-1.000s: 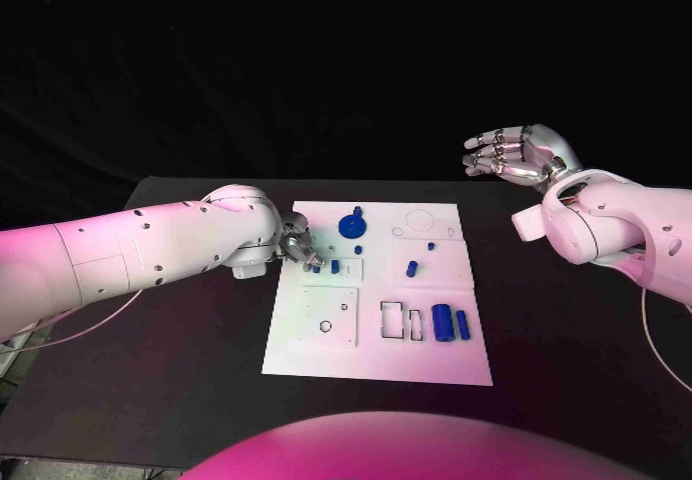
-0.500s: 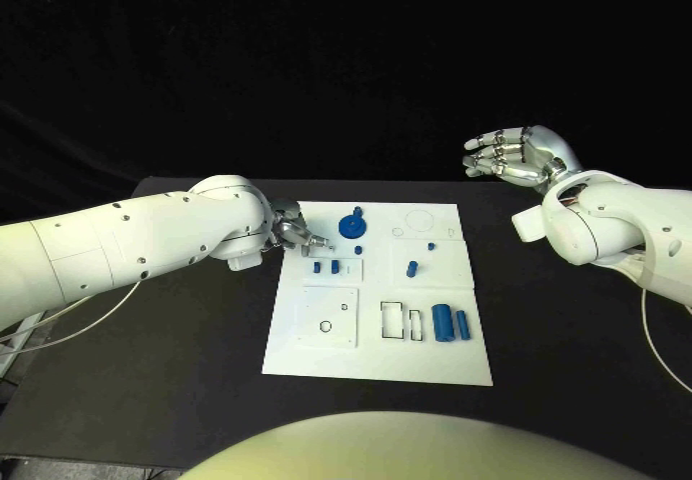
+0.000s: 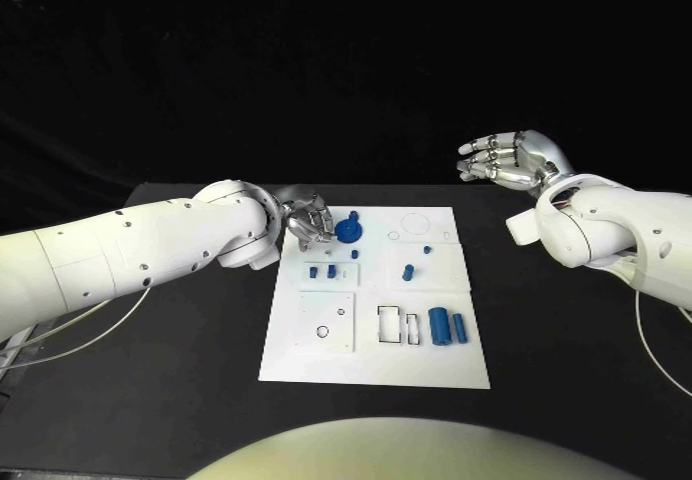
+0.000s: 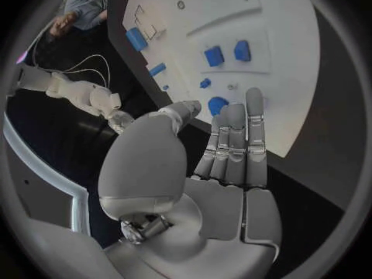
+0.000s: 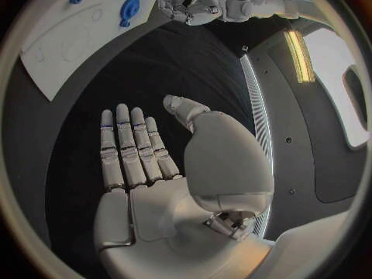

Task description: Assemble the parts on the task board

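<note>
Board sits mid-table; left hand hovers at its far-left corner by the blue knob, fingers straight, apparently empty. Right hand spread, well clear. Come down square on the knob, grip before lifting.

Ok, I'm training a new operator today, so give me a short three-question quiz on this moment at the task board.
1. True or false: the left hand holds a blue part.
2. Which hand is raised off to the side, away from the task board? A) left B) right
3. Fill in: the two blue cylinders lying flat are on the board's near ___ part, as the head view shows it.

Key:
1. False. In the left wrist view its fingers are straight and hold nothing.
2. B. It hangs open beyond the board's far right corner.
3. Right.
</note>
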Motion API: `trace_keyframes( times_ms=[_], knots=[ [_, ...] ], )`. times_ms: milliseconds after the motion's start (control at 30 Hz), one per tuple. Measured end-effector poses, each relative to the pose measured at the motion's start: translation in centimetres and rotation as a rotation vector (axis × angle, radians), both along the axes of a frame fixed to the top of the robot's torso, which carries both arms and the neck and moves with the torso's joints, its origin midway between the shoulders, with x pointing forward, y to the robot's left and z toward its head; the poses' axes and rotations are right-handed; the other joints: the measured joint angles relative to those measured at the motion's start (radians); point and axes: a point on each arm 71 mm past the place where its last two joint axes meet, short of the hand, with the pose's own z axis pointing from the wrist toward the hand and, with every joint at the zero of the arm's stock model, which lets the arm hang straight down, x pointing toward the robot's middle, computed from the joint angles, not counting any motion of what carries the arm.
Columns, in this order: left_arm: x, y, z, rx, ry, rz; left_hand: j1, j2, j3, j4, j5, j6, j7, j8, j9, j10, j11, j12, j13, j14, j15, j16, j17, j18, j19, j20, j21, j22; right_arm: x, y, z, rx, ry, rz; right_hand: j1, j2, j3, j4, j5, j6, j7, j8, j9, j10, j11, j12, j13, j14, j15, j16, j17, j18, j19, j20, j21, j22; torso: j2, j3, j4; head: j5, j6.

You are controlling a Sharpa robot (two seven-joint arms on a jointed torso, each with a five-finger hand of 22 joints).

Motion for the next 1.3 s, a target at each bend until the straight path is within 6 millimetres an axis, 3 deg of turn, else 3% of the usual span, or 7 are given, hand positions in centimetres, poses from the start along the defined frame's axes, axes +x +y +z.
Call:
trace_keyframes(
  times_ms=[367, 533, 633, 733, 833, 1100, 1300],
  knots=[
    [-0.7, -3.6, -0.7, 0.056, -0.323, -0.282, 0.082, -0.034, -0.004, -0.048, -0.033, 0.053, -0.03, -0.058, -0.156, -0.017, 0.008, -0.144, -0.177, 0.043, 0.002, 0.079, -0.03, 0.0, 0.044, -0.001, 0.058, 0.043, -0.2, 0.5, -0.1, 0.0, 0.001, 0.017, 0.0, 0.0, 0.0, 0.0, 0.0, 0.0, 0.0, 0.0, -0.001, 0.0, 0.0, 0.0, 0.0, 0.0, 0.0, 0.0, 0.0, 0.0, 0.0, 0.0, 0.0, 0.0, 0.001, -0.0001, -0.0008, -0.008, 0.01],
    [-0.7, -4.5, -1.0, 0.133, -0.399, -0.367, 0.082, -0.034, -0.013, -0.04, -0.044, 0.101, -0.035, -0.078, -0.205, -0.017, 0.008, -0.174, -0.224, 0.127, -0.001, 0.203, 0.06, 0.0, 0.073, -0.001, 0.107, 0.083, -0.3, 0.7, -0.1, -0.001, 0.0, 0.022, 0.0, 0.0, 0.0, 0.0, 0.0, 0.0, 0.0, 0.0, -0.001, 0.0, 0.0, 0.0, 0.0, 0.0, 0.0, 0.0, 0.0, 0.0, 0.0, 0.0, 0.0, 0.0, 0.001, 0.0, -0.0015, -0.01, 0.014],
    [-0.7, -4.9, -1.2, 0.176, -0.429, -0.405, 0.085, -0.038, -0.015, -0.037, -0.044, 0.13, -0.038, -0.09, -0.23, -0.007, -0.001, -0.188, -0.249, 0.188, -0.005, 0.289, 0.134, 0.0, 0.133, -0.004, 0.215, 0.192, -0.3, 0.8, -0.1, -0.002, 0.0, 0.025, 0.0, 0.0, 0.0, 0.0, 0.0, 0.0, 0.0, 0.0, -0.001, 0.0, 0.0, 0.0, 0.0, 0.0, 0.0, 0.0, 0.0, 0.0, 0.0, 0.0, 0.0, 0.0, 0.002, 0.0001, -0.0021, -0.011, 0.015],
    [-0.8, -5.3, -1.4, 0.215, -0.446, -0.437, 0.085, -0.038, -0.016, -0.033, -0.044, 0.155, -0.043, -0.098, -0.246, 0.007, -0.005, -0.194, -0.268, 0.234, -0.008, 0.348, 0.19, 0.0, 0.182, -0.007, 0.308, 0.292, -0.4, 0.8, -0.1, -0.002, -0.001, 0.027, 0.0, 0.0, 0.0, 0.0, 0.0, 0.0, 0.0, 0.0, -0.001, 0.0, 0.0, 0.0, 0.0, 0.0, 0.0, 0.0, 0.0, 0.0, 0.0, 0.0, 0.0, 0.0, 0.002, 0.0005, -0.0021, -0.012, 0.014],
    [-0.8, -5.6, -1.5, 0.246, -0.452, -0.46, 0.085, -0.038, -0.019, -0.028, -0.049, 0.159, -0.045, -0.111, -0.261, 0.009, -0.007, -0.211, -0.286, 0.267, -0.013, 0.387, 0.229, -0.024, 0.216, -0.009, 0.371, 0.358, -0.4, 0.8, -0.1, -0.003, -0.001, 0.029, 0.0, 0.0, 0.0, 0.0, 0.0, 0.0, 0.0, 0.0, -0.001, 0.0, 0.0, 0.0, 0.0, 0.0, 0.0, 0.0, 0.0, 0.0, 0.0, 0.0, 0.0, 0.0, 0.002, 0.0007, -0.0021, -0.014, 0.014],
    [-0.8, -6.5, -1.8, 0.296, -0.453, -0.499, 0.089, -0.042, -0.016, -0.025, -0.049, 0.185, -0.042, -0.116, -0.274, 0.042, -0.011, -0.219, -0.305, 0.3, -0.017, 0.423, 0.268, -0.024, 0.254, -0.011, 0.446, 0.44, -0.4, 1.0, -0.1, -0.004, -0.003, 0.032, 0.0, 0.0, 0.0, 0.0, 0.0, 0.0, 0.0, 0.0, -0.001, 0.0, 0.0, 0.0, -0.002, 0.0, 0.0, -0.004, 0.0, 0.0, 0.0, 0.0, 0.0, -0.001, 0.001, 0.0011, -0.0021, -0.016, 0.011],
    [-0.6, -6.8, -1.9, 0.32, -0.447, -0.51, 0.096, -0.035, -0.009, -0.018, -0.049, 0.2, -0.046, -0.116, -0.28, 0.062, -0.015, -0.223, -0.315, 0.308, -0.023, 0.433, 0.278, -0.039, 0.264, -0.015, 0.476, 0.473, -0.3, 1.0, -0.1, -0.004, -0.003, 0.034, 0.0, 0.0, 0.0, 0.0, 0.0, 0.0, 0.0, 0.0, -0.001, 0.0, 0.0, 0.0, -0.001, 0.0, 0.0, -0.004, 0.0, 0.0, 0.0, 0.0, 0.0, -0.001, 0.001, 0.0012, -0.0021, -0.018, 0.01]
  ],
)
